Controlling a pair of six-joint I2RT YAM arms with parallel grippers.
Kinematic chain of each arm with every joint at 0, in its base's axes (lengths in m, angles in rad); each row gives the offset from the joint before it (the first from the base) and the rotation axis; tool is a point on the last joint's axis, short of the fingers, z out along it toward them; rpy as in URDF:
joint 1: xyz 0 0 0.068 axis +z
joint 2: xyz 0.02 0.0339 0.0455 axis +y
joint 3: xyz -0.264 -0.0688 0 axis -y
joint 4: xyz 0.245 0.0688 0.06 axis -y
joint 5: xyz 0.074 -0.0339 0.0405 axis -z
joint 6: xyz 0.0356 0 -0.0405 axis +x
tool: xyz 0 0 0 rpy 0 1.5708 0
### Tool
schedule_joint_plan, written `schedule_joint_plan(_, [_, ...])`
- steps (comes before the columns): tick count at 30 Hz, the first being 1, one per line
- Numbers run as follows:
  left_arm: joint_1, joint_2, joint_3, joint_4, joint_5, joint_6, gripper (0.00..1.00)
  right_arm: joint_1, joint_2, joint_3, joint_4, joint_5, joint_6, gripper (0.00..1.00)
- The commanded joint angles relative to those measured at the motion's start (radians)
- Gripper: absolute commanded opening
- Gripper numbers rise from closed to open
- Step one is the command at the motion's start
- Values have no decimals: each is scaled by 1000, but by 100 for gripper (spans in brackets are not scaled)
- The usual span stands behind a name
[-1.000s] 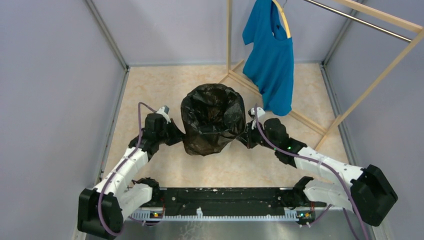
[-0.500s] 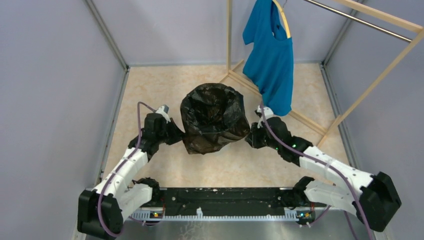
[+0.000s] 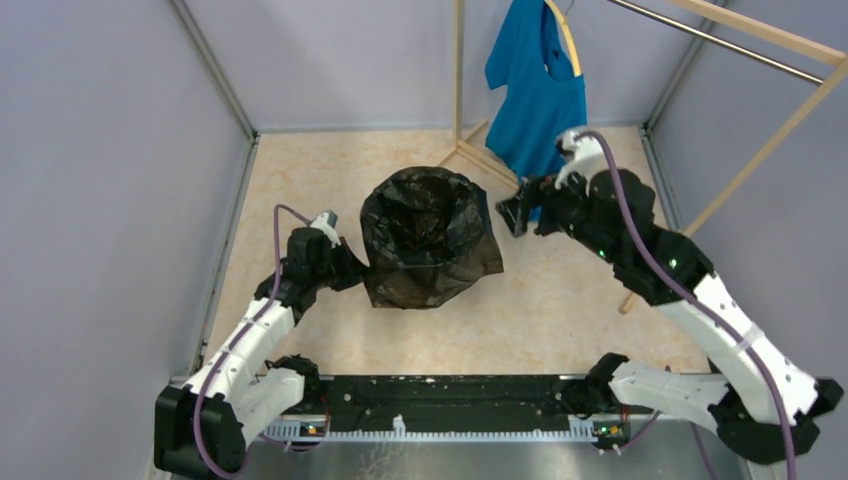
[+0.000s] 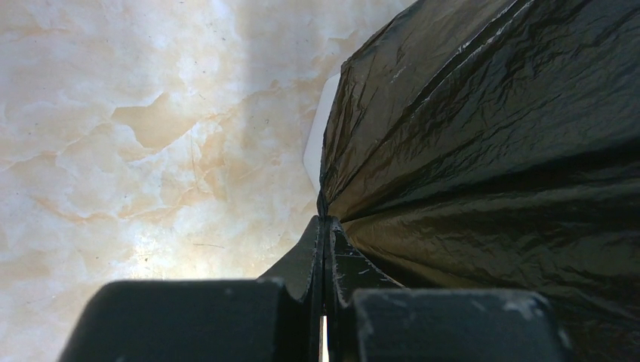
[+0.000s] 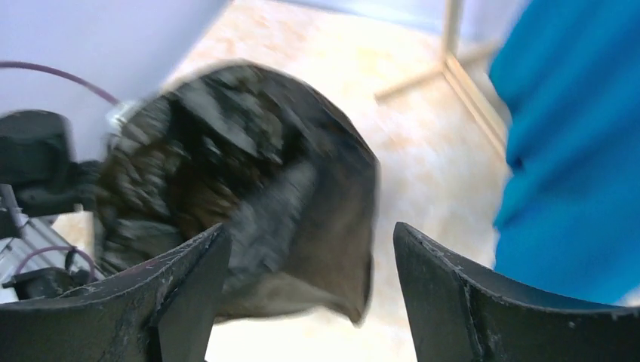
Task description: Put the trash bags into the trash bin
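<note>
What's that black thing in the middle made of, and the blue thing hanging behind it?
The black bag looks like thin glossy plastic film: it crinkles finely and shines. The blue shirt seems soft matte fabric, probably cotton knit, hanging in loose folds.

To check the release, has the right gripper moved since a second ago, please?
Yes: the right gripper moved off the trash bag, toward the blue T-shirt.

Left arm (image 3: 250, 340) lies low, stretched forward, and the left gripper (image 4: 324, 226) is pinched tight on a fold of the bag (image 4: 483, 151). Right arm (image 3: 700, 290) stands high, elbow up, wrist angled left. The right gripper (image 3: 515, 215) is spread wide, gripping nothing.
</note>
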Motion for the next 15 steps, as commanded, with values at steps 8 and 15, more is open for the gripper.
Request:
schedule_joint_plan(8, [3, -54, 8, 5, 8, 9, 0, 283, 609, 534, -157, 85, -210, 66])
schedule_joint_plan(15, [3, -44, 10, 0, 8, 17, 0, 283, 759, 519, -236, 153, -272, 47])
